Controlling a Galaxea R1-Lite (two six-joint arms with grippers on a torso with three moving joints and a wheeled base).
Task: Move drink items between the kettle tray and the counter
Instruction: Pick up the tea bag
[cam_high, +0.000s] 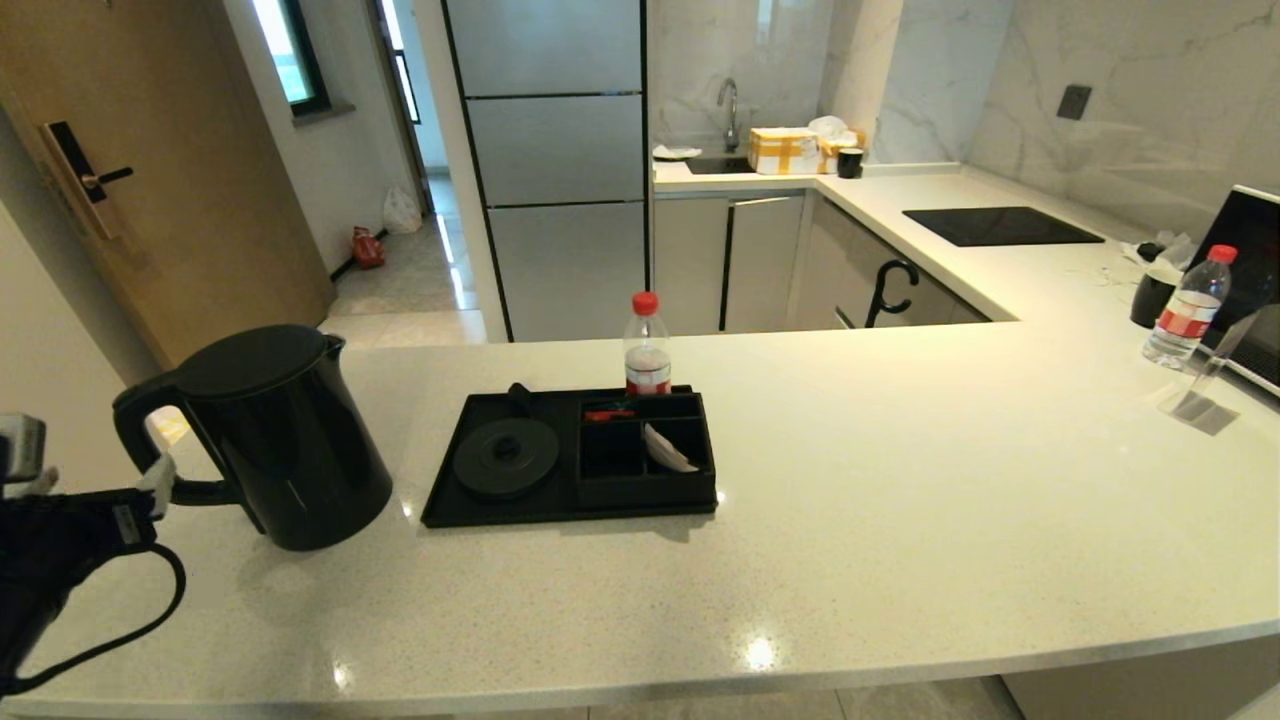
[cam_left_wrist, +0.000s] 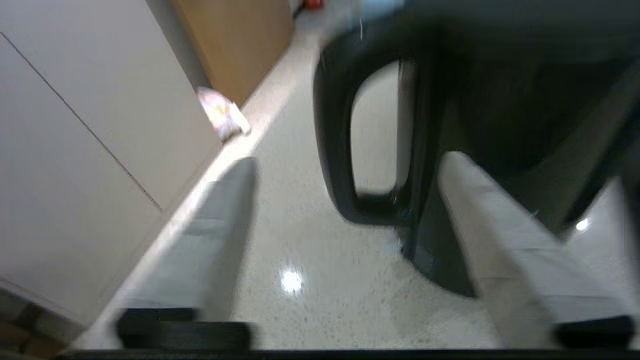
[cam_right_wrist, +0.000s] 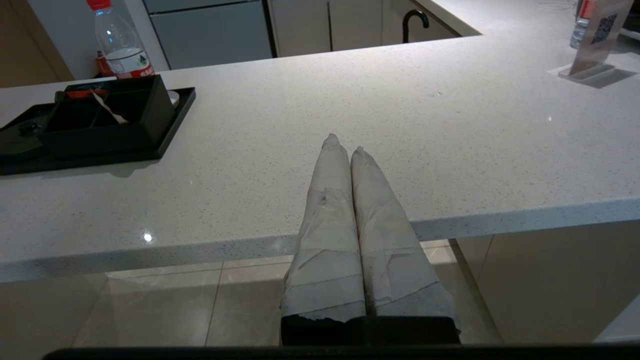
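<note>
Our left hand hangs spread apart, gripping nothing, by the kettle handle on the tabletop; our right hand rests pressed closed, empty

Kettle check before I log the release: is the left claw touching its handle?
Apart. In the left wrist view, the left claw stands open, and pale counter shows between the handle and the left finger.
</note>
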